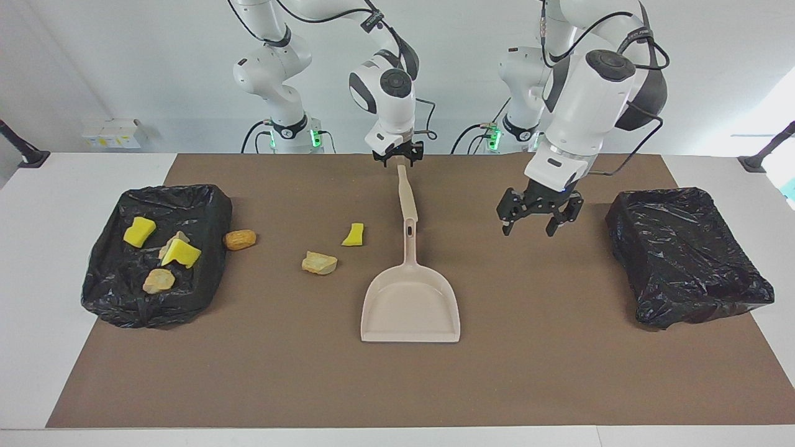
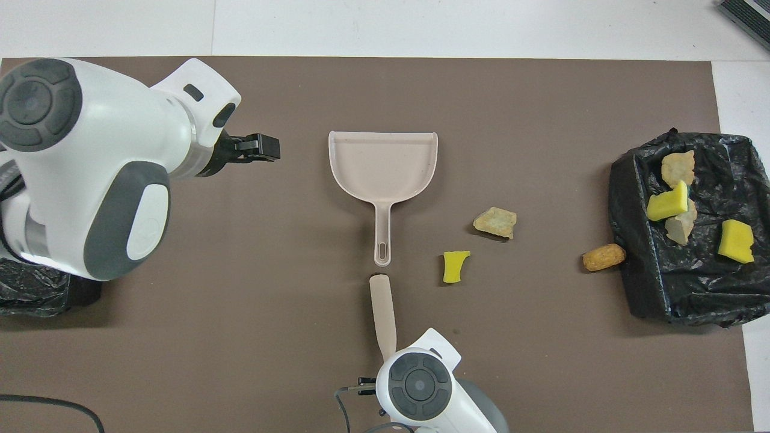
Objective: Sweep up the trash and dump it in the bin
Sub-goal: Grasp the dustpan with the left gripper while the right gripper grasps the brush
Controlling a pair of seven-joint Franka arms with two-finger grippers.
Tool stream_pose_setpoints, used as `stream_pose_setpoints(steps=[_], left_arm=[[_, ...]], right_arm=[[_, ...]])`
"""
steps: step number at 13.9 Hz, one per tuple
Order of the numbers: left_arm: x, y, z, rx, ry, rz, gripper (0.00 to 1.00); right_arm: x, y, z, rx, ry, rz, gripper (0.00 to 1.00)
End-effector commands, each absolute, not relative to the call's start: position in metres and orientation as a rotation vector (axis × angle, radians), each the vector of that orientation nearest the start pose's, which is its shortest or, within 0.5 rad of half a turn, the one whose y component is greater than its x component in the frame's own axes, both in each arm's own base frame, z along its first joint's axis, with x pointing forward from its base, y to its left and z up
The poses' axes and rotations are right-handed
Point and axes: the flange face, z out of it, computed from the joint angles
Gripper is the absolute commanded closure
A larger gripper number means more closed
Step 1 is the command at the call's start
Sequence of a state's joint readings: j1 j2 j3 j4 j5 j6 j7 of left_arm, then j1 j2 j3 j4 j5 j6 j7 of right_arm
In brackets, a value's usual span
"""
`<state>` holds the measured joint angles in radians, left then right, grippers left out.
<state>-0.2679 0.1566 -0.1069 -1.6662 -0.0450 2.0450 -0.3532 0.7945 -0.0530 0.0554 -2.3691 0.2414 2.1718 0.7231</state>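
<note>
Roughly from the right arm's end of the desk (image 1: 37, 279) to the left arm's end:

- One black-lined bin (image 1: 214, 261) already holds four scraps (image 1: 140, 231), so part of the job looks done.
- An orange lump (image 1: 240, 239) sits just beside that bin's wall, likely a near miss.
- A tan lump (image 1: 319, 262) and a yellow sponge bit (image 1: 353, 235) lie loose on the brown mat (image 1: 559, 372), near the dustpan and on the side toward the filled bin.
- The right arm (image 1: 382, 93) hangs low over the robots' edge of the mat, at the end of a tan stick (image 1: 407, 198), probably the sweeper. Whether its jaws grip the stick I cannot tell.
- The dustpan (image 1: 410, 304) lies flat at the middle of the mat, handle toward the robots and mouth away, easy for an arm to take.
- The left arm (image 1: 584, 99) hovers over bare mat between the dustpan and the second bin, jaws released and empty, probably bound for the handle.
- The second lined bin (image 1: 683, 248) holds nothing.
</note>
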Motion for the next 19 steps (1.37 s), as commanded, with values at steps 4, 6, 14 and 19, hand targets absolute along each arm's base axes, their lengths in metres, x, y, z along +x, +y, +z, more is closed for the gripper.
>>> stream_pose_setpoints(steps=[4,6,14,19], left_arm=[[0.589,-0.331,0.473,-3.247,-0.026,-0.244,0.00],[0.583,-0.348,0.466,-3.256,0.001,-0.246,0.00],[0.541,-0.408,0.406,-3.235,0.145,-0.125,0.00],[0.532,-0.427,0.367,-3.216,0.116,-0.056,0.00]], right_arm=[[0.308,0.365,0.331,-3.071,0.056,0.353,0.75],[0.313,0.370,0.337,-3.067,0.085,0.357,1.00],[0.324,0.329,0.400,-3.060,0.235,0.426,1.00],[0.351,0.277,0.421,-3.101,0.371,0.416,1.00]])
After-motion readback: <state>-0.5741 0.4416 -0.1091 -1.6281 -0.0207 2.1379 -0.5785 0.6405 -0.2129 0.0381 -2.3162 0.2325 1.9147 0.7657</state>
